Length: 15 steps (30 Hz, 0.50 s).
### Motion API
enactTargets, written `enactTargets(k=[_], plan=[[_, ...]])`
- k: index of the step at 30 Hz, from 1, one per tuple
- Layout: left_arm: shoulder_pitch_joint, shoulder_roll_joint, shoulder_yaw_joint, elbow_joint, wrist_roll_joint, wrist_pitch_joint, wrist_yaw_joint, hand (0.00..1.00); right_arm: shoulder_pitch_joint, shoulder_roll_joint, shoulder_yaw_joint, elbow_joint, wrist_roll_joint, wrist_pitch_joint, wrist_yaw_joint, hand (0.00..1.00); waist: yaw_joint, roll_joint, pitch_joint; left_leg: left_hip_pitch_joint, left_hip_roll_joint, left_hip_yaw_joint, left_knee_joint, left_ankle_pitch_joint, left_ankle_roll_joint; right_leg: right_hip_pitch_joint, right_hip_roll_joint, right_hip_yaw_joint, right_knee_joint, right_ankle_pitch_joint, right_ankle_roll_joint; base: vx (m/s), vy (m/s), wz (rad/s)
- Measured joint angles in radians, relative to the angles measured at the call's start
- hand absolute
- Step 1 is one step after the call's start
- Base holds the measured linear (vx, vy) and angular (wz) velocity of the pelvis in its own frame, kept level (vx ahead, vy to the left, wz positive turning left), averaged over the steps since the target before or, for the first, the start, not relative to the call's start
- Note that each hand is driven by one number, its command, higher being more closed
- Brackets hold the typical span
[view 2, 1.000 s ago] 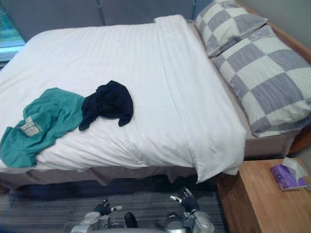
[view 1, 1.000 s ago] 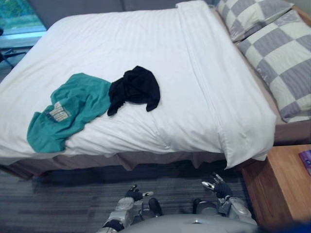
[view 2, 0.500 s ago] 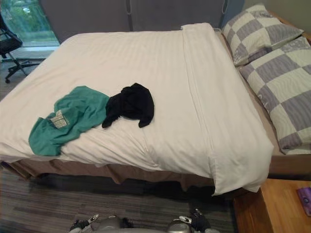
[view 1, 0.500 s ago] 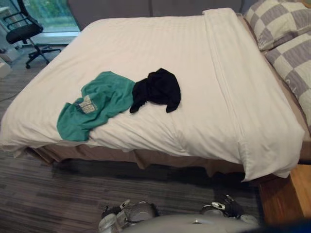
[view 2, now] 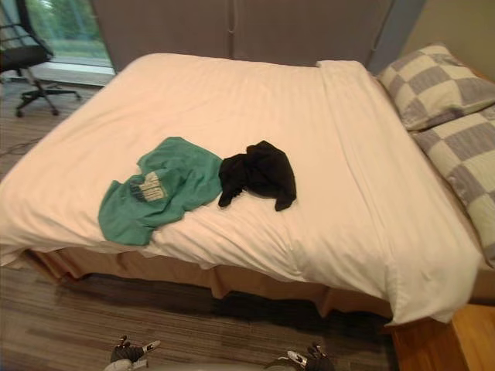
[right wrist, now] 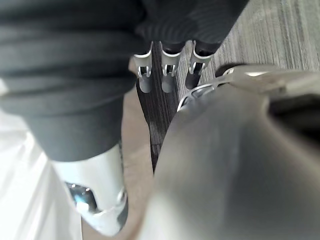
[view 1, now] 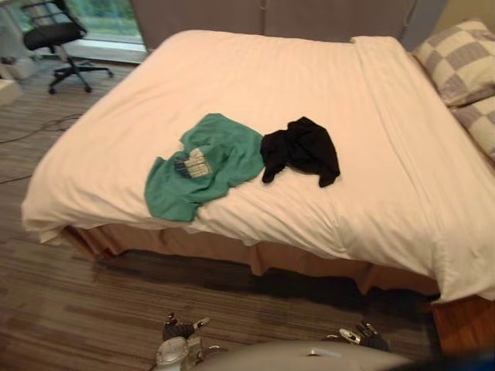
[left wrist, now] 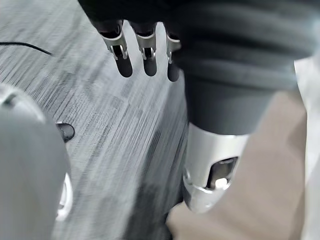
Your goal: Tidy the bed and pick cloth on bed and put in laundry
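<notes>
Grey wood-grain flooring lies beneath the left hand and right hand, which both hang empty with fingers straight and apart. Beyond them at 12 o'clock, the white-quilted bed carries a crumpled black garment. A teal printed T-shirt touches it at 9 o'clock. Since half a second ago the camera has swung left, while both clothes lie unmoved. The left eye view takes in the black swivel office chair whole at 11 o'clock. The right eye view shows the two grey-and-cream checked pillows more fully at 2 o'clock.
</notes>
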Motion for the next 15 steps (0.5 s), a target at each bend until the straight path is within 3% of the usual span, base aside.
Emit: enactTargets(k=[1,2,6,8,10,12,15], plan=[[-0.010,0.006,-0.021,0.007,0.000,0.004,0.000,0.00,0.002,-0.006,0.015,0.002,0.004,0.000,0.010,0.00,0.001,0.000,0.000,0.000,-0.007,0.004,-0.015,0.010,0.001,0.024,0.047,0.002,-0.068,-0.004,-0.010,0.06,-0.251,-0.14],[-0.027,0.005,-0.036,0.010,0.000,0.017,-0.002,0.00,-0.005,-0.016,0.036,0.010,0.020,0.001,0.024,0.00,0.005,0.014,0.012,0.012,-0.017,0.011,-0.037,0.021,-0.001,0.052,0.061,-0.006,-0.124,0.014,-0.025,0.06,-0.127,-0.10],[-0.046,-0.055,-0.094,0.006,0.001,0.018,-0.004,0.00,-0.025,-0.070,0.055,0.022,0.034,0.001,0.029,0.00,-0.009,0.070,0.037,0.036,-0.033,0.014,-0.050,0.061,0.011,0.065,0.051,0.044,-0.116,0.014,-0.038,0.03,0.007,-0.03],[-0.051,-0.060,-0.091,-0.009,-0.004,0.016,0.018,0.00,-0.035,-0.068,0.065,0.022,0.032,0.004,0.024,0.00,-0.005,0.058,0.057,-0.007,-0.026,0.030,0.066,0.061,0.011,0.065,0.025,0.060,-0.107,0.000,-0.037,-0.07,-0.028,-0.13],[-0.058,-0.057,-0.085,-0.025,-0.026,0.012,0.039,0.00,-0.045,-0.068,0.087,0.013,0.011,0.010,0.017,0.00,0.000,0.042,0.084,-0.079,0.024,0.023,0.255,0.061,0.011,0.065,0.016,0.075,-0.099,-0.004,-0.042,-0.12,-0.085,-0.21],[-0.055,-0.055,-0.083,-0.042,-0.046,0.009,0.050,0.00,-0.044,-0.079,0.108,-0.015,-0.011,0.026,-0.001,0.00,0.004,0.052,0.102,-0.139,0.091,0.001,0.400,0.061,0.011,0.066,0.034,0.087,-0.097,-0.003,-0.043,-0.12,-0.091,-0.25],[-0.052,-0.055,-0.072,-0.042,-0.049,-0.009,0.044,0.00,-0.048,-0.083,0.123,-0.024,-0.039,0.045,-0.021,0.00,0.003,0.052,0.101,-0.111,0.088,0.007,0.344,0.061,0.011,0.056,0.049,0.105,-0.097,-0.002,-0.045,-0.06,-0.057,-0.16]])
